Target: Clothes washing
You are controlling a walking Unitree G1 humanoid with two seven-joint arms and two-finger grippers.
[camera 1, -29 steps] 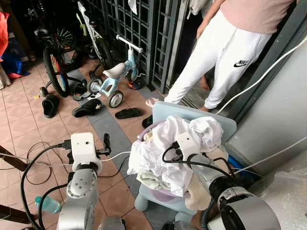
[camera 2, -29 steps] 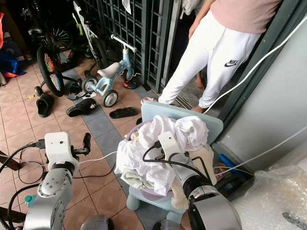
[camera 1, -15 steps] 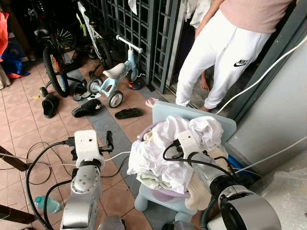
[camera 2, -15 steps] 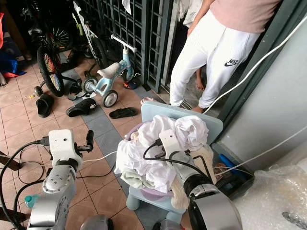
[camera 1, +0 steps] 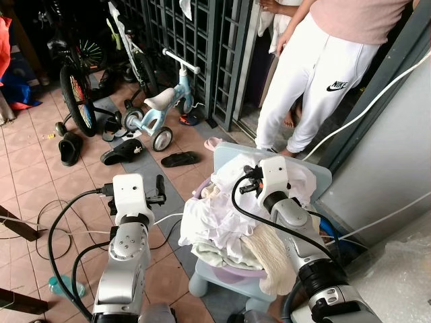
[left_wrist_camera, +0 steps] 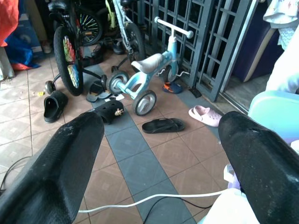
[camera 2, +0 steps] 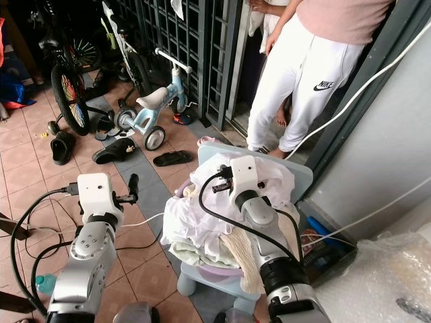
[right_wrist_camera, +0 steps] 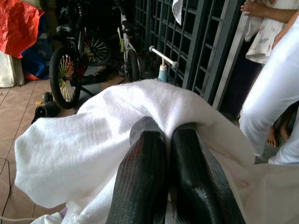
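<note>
While right tool point(right_wrist_camera: 169, 140) pinches one towel point(right_wrist_camera: 84, 140) | left tool point(left_wrist_camera: 159, 154) spread

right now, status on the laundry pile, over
Right gripper shut on white towel, lifting off the laundry pile on the blue chair. Left gripper open over the floor. Person standing close behind chair.
</note>
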